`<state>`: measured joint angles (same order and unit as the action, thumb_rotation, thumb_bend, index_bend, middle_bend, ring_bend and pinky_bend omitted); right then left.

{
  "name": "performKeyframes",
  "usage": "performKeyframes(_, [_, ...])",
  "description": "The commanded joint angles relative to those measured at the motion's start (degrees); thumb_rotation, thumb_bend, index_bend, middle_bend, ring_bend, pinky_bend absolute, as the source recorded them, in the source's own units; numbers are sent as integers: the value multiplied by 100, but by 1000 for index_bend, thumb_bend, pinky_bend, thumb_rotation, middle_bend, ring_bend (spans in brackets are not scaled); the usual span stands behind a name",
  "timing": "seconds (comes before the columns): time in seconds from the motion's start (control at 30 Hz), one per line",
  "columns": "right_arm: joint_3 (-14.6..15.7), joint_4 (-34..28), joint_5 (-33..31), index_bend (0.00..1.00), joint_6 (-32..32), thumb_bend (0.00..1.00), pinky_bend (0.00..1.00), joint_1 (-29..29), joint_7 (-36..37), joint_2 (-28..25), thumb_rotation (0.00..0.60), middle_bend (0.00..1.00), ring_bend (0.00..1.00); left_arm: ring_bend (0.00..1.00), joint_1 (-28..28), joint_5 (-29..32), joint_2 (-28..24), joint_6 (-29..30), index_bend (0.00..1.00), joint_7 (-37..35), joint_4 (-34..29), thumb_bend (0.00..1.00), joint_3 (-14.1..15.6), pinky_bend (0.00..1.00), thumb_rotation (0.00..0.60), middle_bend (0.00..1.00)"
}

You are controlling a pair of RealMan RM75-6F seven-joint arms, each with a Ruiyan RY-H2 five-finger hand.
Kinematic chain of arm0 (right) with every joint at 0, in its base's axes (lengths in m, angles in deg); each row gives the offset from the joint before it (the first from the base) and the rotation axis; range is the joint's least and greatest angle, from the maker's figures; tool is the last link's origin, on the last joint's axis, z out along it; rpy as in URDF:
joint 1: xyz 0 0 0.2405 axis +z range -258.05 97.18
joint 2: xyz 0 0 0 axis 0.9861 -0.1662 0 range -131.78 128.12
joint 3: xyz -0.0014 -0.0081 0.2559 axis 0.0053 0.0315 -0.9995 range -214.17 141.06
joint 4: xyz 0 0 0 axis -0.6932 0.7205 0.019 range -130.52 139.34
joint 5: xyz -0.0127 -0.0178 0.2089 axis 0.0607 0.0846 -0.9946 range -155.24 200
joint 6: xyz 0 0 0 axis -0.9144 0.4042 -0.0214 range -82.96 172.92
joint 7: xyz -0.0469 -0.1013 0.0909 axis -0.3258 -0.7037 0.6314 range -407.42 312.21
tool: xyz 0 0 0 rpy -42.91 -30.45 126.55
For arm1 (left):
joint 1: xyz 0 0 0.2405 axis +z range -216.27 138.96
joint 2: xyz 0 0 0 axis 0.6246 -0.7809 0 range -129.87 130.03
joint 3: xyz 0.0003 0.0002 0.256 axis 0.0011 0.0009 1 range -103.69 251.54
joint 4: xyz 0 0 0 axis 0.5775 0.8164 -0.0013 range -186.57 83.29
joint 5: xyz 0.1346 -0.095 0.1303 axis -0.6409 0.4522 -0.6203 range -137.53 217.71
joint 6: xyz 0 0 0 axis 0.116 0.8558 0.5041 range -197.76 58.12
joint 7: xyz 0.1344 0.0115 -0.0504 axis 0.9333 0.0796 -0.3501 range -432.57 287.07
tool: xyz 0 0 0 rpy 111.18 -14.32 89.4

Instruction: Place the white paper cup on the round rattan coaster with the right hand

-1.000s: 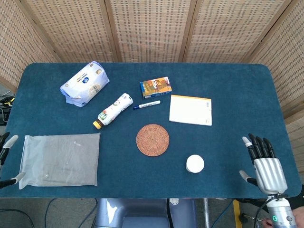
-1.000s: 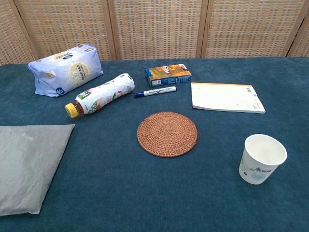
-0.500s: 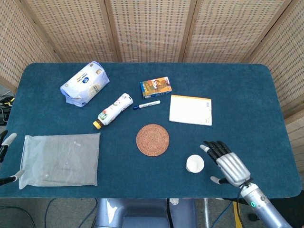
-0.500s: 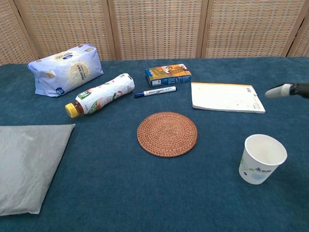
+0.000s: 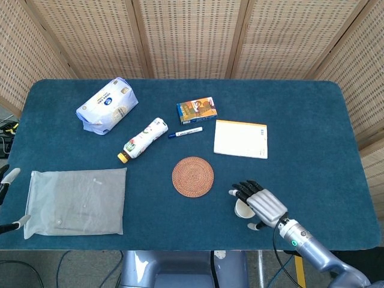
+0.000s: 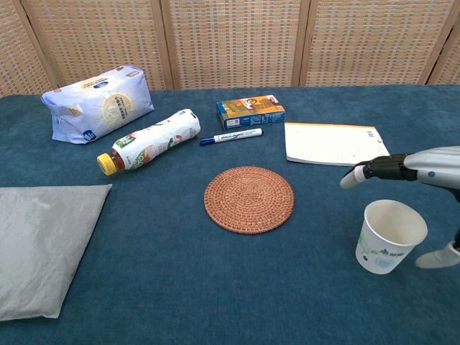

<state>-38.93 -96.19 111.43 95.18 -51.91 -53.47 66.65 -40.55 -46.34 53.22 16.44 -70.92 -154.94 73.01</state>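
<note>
Right hand (image 5: 259,204) spread wide, holding nothing, fingers bracketing white paper cup (image 6: 389,236), which stands upright on the table right of rattan coaster (image 6: 249,199). Risk: closing off-centre tips or crushes it.

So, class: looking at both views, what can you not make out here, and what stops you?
- Cup: head view, mostly covered by the right hand.
- Right hand: chest view, cut off by the right edge; contact with the cup unclear.
- Left hand: head view, only fingertips at the left edge.
- Marker print: too small in either view.
</note>
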Motion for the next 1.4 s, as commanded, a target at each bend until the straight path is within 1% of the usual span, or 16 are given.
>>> performKeyframes(0.03, [-38,5,-235,143,-133,0,0,101,-202,110,600,86,0,0,-7,-8,-12,-18,0,-32,16,0,7,0,600,0])
performKeyframes(0.13, [-34,194,-399,175,-186,0,20,156,-505,228,600,124,36,0,-13,-21,-18,-29,0,-47,21,0,13,0,600,0])
performKeyframes(0.17, [-51,291,-483,189,-145,0,30,153,-596,323,600,147,65,0,-14,-10,-18,-34,0,-52,19,0,12,0,600,0])
performKeyframes(0.2, [-64,342,-510,210,-73,0,59,139,-644,385,600,194,131,0,-16,-4,-18,-40,0,-47,19,0,11,0,600,0])
performKeyframes(0.27, [-76,456,-488,254,125,5,153,96,-687,511,600,291,270,0,-30,2,-14,-72,0,-25,13,0,16,0,600,0])
performKeyframes(0.33, [-66,527,-424,338,242,40,336,78,-592,578,600,406,396,0,-50,4,-5,-111,0,5,10,0,21,0,600,0])
performKeyframes(0.4, [-45,591,-368,411,279,100,456,94,-481,601,600,482,460,0,-66,9,1,-141,0,36,0,0,24,0,600,0])
performKeyframes(0.5, [-52,629,-338,459,318,160,530,130,-418,606,600,519,494,0,-77,20,5,-160,0,57,-6,0,23,0,600,0])
performKeyframes(0.63, [-137,543,-385,462,307,164,532,220,-248,561,600,519,494,0,-98,64,4,-199,0,60,-9,0,12,0,600,0])
performKeyframes(0.7, [-305,521,-471,462,259,164,532,354,-218,545,600,519,494,0,-132,98,2,-262,0,66,-10,0,2,0,600,0])
performKeyframes(0.83, [-435,511,-604,465,167,163,532,480,-243,546,600,519,494,0,-153,121,0,-296,0,76,-16,0,-5,0,600,0])
performKeyframes(0.87, [-519,504,-696,466,109,164,532,556,-249,557,600,519,494,0,-160,134,0,-310,0,80,-17,0,-8,0,600,0])
performKeyframes(0.9, [-699,490,-851,467,2,163,533,704,-214,604,600,519,494,0,-173,170,1,-335,0,80,-14,0,-19,0,600,0])
performKeyframes(0.97, [-1058,577,-1329,468,-487,163,533,1153,-188,761,600,519,494,0,-217,271,8,-435,0,91,-13,0,-40,0,600,0])
performKeyframes(1.17, [-1318,893,-1894,474,-814,165,532,1666,-494,1114,600,519,494,0,-278,407,21,-555,0,142,-9,0,-72,0,600,0])
performKeyframes(1.4, [-1478,1600,-2665,474,-1078,163,532,2393,-900,1957,600,519,494,0,-386,663,36,-769,0,166,21,0,-137,0,600,0])
